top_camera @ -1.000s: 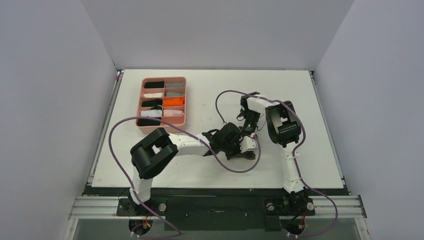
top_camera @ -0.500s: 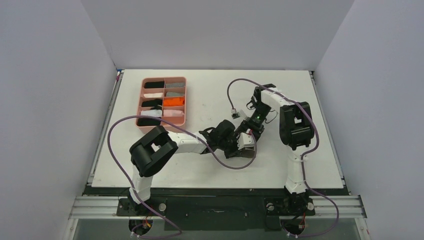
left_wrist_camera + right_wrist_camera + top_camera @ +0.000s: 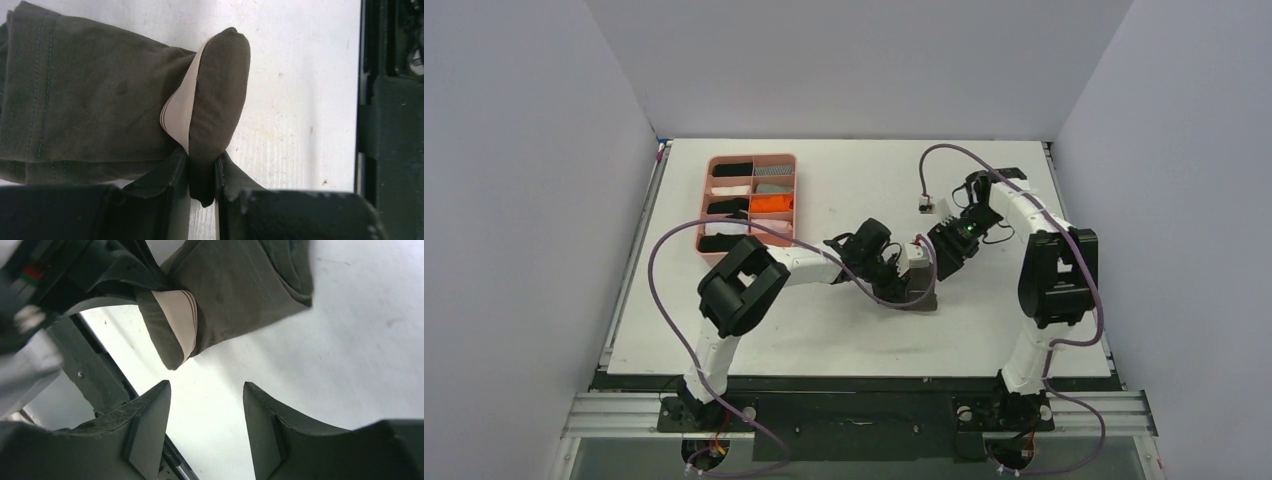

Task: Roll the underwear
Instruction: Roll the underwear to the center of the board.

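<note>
my right gripper (image 3: 207, 390) has spread, let go and backed off, so the underwear (image 3: 240, 295) now lies just ahead of it on the bench (image 3: 350, 365), while my left gripper (image 3: 201, 165) stays pinched on its folded end, leaving the roll barely begun, i judge.

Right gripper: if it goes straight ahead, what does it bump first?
Probably the underwear, folded end pinched by the left gripper; the right gripper might touch the table first, depth unclear.

the underwear (image 3: 90, 95) is soft, matt, stitched cloth; the table (image 3: 300, 75) is smooth matt white.
</note>
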Motion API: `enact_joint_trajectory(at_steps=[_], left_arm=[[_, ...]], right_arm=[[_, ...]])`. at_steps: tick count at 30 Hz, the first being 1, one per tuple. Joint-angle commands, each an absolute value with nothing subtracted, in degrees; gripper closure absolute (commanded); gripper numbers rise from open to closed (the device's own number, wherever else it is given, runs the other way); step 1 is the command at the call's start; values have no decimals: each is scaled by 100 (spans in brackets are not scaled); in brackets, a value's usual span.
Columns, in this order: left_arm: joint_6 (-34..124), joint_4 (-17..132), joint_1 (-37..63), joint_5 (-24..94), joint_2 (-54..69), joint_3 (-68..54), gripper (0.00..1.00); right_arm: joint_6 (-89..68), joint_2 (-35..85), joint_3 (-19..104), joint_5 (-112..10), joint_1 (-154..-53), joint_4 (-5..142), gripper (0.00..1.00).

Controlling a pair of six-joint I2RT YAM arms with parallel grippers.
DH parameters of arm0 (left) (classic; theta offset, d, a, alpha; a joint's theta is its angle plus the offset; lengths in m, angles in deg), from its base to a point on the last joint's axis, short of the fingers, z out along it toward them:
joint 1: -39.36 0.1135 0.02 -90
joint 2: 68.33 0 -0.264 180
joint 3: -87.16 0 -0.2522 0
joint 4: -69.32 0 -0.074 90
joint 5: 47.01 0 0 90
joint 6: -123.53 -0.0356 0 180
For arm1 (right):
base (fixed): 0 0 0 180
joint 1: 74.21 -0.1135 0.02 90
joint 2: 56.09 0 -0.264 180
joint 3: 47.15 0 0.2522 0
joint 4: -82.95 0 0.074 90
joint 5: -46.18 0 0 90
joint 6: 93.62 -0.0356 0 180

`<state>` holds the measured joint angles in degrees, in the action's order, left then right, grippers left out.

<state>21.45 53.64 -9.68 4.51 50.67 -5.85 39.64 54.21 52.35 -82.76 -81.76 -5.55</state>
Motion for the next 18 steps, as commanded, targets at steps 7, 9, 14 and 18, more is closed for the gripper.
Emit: enact_joint_trajectory(at_steps=[7, 9, 14, 18], left_arm=[[2840, 3497, -623, -431, 6404, 370, 100], [2928, 3127, -531, -707, 6657, 714, 100], [3274, 2455, -412, -1353, 7135, 1379, 100], [3571, 1827, -358, -1844, 7647, 1918, 100]], right_arm=[[2437, 3437, 3925, -7889, -7983, 1531, 48], [2301, 3111, 3669, -7717, -7979, 1778, 48], [2267, 2295, 2972, -7253, -7993, 2202, 48], [2617, 1807, 2502, -6946, -8187, 2220, 48]])
